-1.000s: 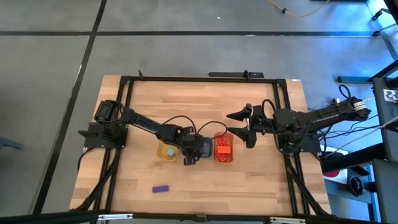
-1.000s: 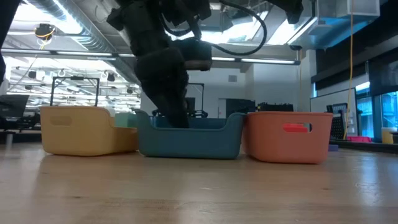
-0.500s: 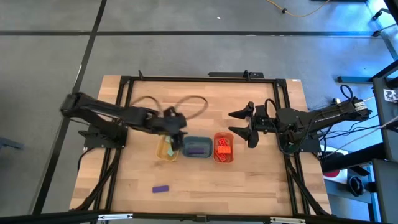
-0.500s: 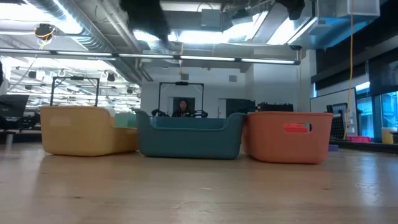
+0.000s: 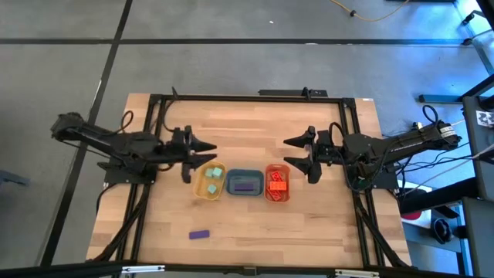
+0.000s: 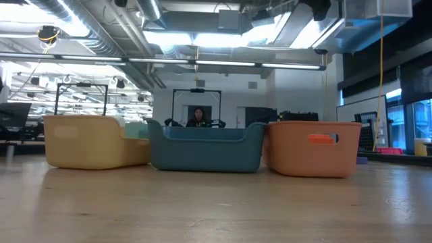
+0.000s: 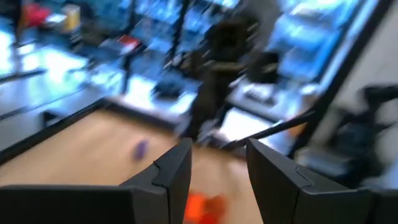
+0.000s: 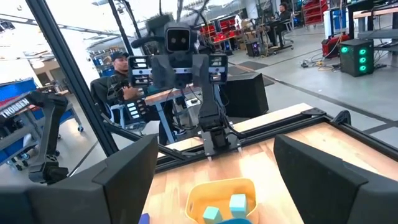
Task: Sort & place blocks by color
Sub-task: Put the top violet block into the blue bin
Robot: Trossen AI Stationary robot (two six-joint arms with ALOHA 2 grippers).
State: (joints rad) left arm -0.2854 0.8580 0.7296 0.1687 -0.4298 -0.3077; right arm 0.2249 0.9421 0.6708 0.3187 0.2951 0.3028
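Note:
Three trays stand in a row at the table's middle: yellow [image 5: 209, 184] with three mint-green cubes [image 5: 214, 174], blue [image 5: 245, 183] with purple bars [image 5: 245, 186], orange [image 5: 278, 184] with orange-red bricks [image 5: 276, 181]. One purple bar [image 5: 200, 234] lies flat on the wood near the front left. My left gripper [image 5: 207, 154] hovers open and level, left of and behind the yellow tray, with nothing between its fingers [image 7: 177, 171]. My right gripper [image 5: 292, 153] hovers open behind the orange tray, also holding nothing [image 8: 214, 162].
A black frame [image 5: 255, 97] runs around the tabletop. Bare wood lies in front of the trays and at the back. In the low view the trays [image 6: 206, 145] stand side by side. A person [image 8: 124, 81] sits in the room beyond the table.
My left gripper has risen out of the blue tray and drawn back toward the table's left edge, tipping from pointing down to level. The blue tray, covered by it before, now shows purple bars inside.

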